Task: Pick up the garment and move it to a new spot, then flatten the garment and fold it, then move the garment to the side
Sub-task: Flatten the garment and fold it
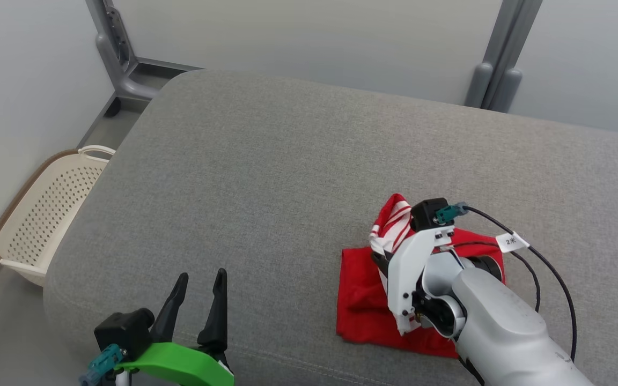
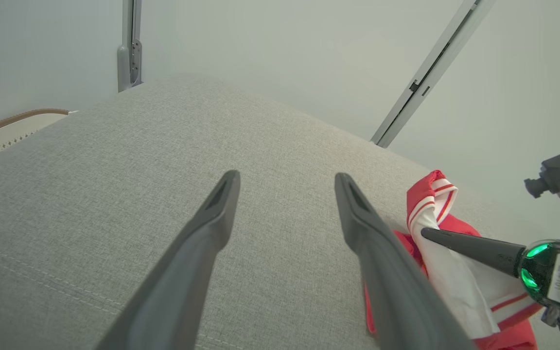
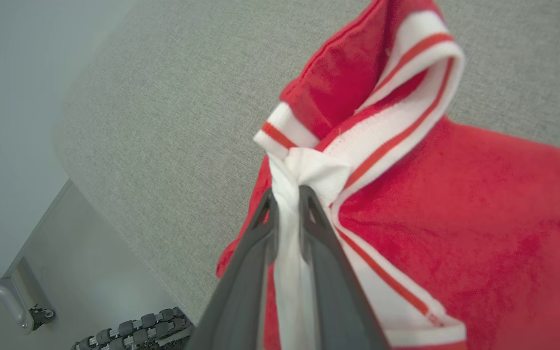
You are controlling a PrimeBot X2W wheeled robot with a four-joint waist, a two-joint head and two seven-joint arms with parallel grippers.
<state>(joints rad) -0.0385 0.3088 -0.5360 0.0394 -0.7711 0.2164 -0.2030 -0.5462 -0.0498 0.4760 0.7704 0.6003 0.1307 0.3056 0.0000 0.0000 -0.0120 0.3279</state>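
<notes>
Your right gripper is pinching the garment. In the right wrist view its two dark fingers are pressed together on a bunched fold of white cloth, right beside the red-and-white striped band. That band arches up above the fingertips while the rest of the red garment spreads out to the right of them.

From the head view, you can see the garment on the near right part of the grey cushion. Its red body lies on the fabric and the striped part stands raised at the far edge of the heap, just beyond the right wrist. A black cable with a white tag loops over the arm there.

Your left gripper hovers at the near left edge of the cushion with its jaws spread wide and nothing between them. It is well apart from the garment. In the left wrist view the fingers point across bare grey cushion, and the garment shows off to the right with one finger of the right gripper reaching into the white cloth.

A cream perforated basket sits on the floor to the left of the cushion.
</notes>
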